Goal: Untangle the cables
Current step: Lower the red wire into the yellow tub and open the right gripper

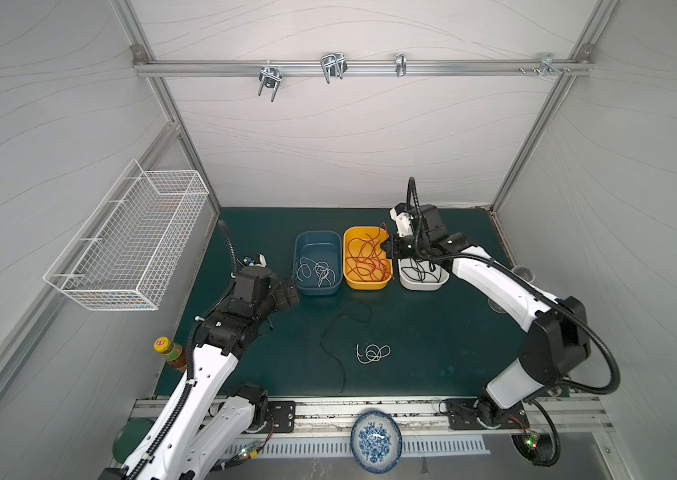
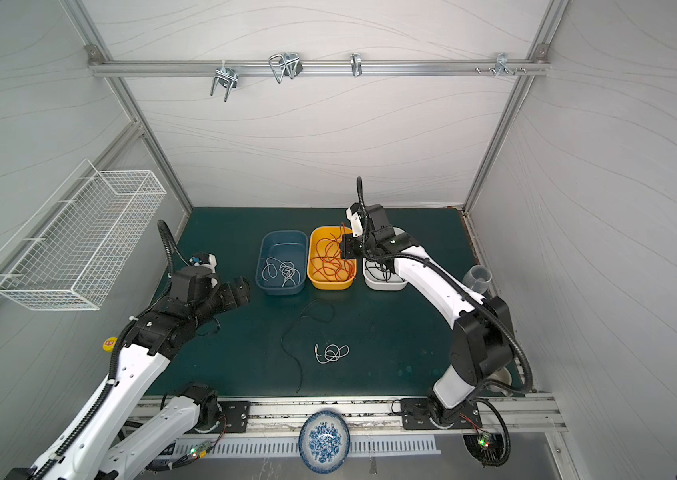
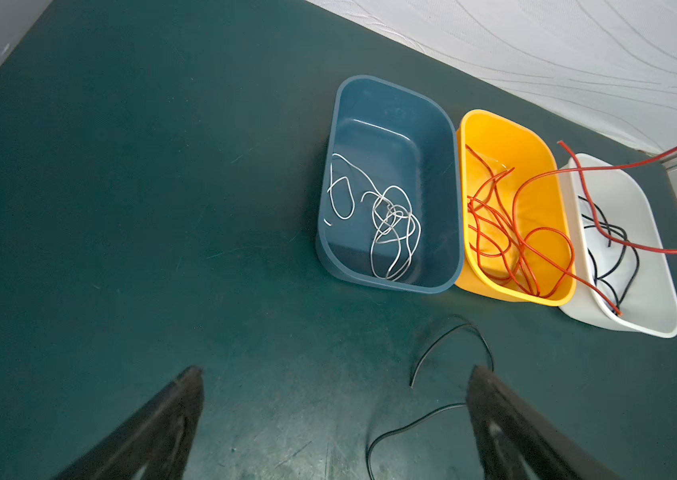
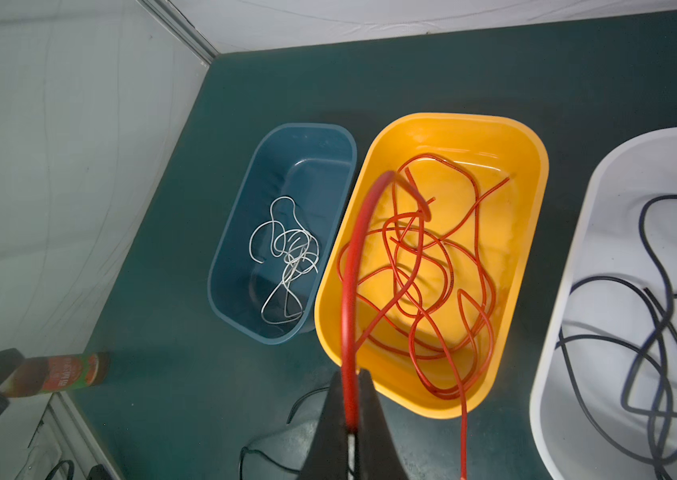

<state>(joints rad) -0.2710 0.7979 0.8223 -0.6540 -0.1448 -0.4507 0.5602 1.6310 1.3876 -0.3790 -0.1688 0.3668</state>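
Observation:
Three bins stand in a row at the back of the green mat. The blue bin (image 1: pixel 315 290) holds white cables (image 1: pixel 320 272), the yellow bin (image 1: pixel 365 286) holds red cables (image 1: pixel 363 259), and the white bin (image 1: pixel 424 286) holds black cables (image 4: pixel 656 332). My right gripper (image 4: pixel 351 374) hangs over the yellow bin's right edge, shut on a red cable (image 4: pixel 353 266) that arcs up from the bin. One black cable (image 1: pixel 322 338) and a small coiled white cable (image 1: pixel 374 353) lie loose on the mat. My left gripper (image 3: pixel 334 372) is open and empty, just left of the blue bin, above the black cable's end (image 3: pixel 444 332).
A white wire basket (image 1: pixel 129 241) hangs on the left wall. A sauce bottle (image 1: pixel 170 353) stands at the mat's left edge and a clear cup (image 2: pixel 480 278) at its right edge. A blue patterned plate (image 1: pixel 376 440) sits on the front rail. Metal hooks (image 1: pixel 332 66) hang overhead.

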